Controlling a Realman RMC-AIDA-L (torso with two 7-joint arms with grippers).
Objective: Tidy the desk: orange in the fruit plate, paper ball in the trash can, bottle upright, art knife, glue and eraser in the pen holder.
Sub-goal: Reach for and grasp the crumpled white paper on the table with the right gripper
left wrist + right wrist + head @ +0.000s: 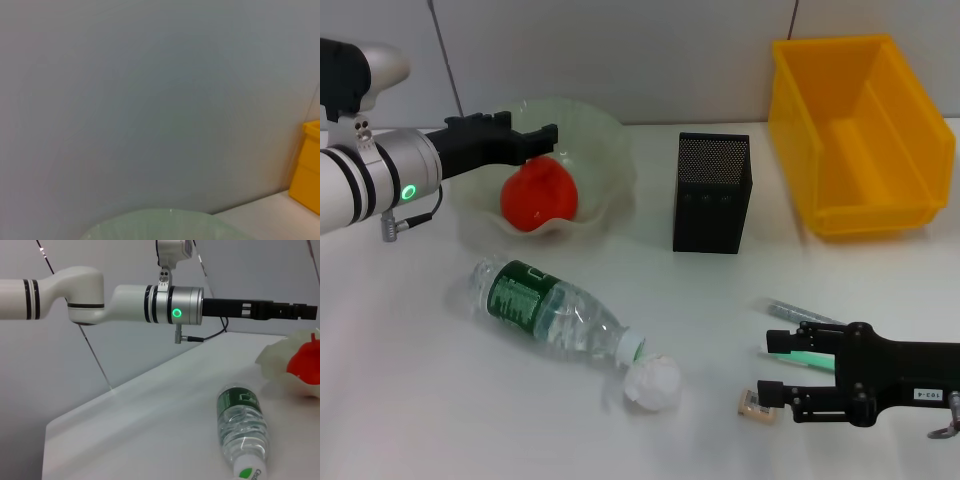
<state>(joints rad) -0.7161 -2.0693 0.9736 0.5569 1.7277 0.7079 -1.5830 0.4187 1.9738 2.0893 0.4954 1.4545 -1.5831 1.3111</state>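
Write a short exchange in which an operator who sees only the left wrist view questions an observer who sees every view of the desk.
Operator: I see wall, the fruit plate rim and the edge of the yellow bin. Is the orange in?
Observer: Yes, the orange sits inside the plate, with the left gripper above its near side.
Operator: Where is the other arm?
Observer: The right gripper is open, low over the table, with the eraser just beside its lower finger.
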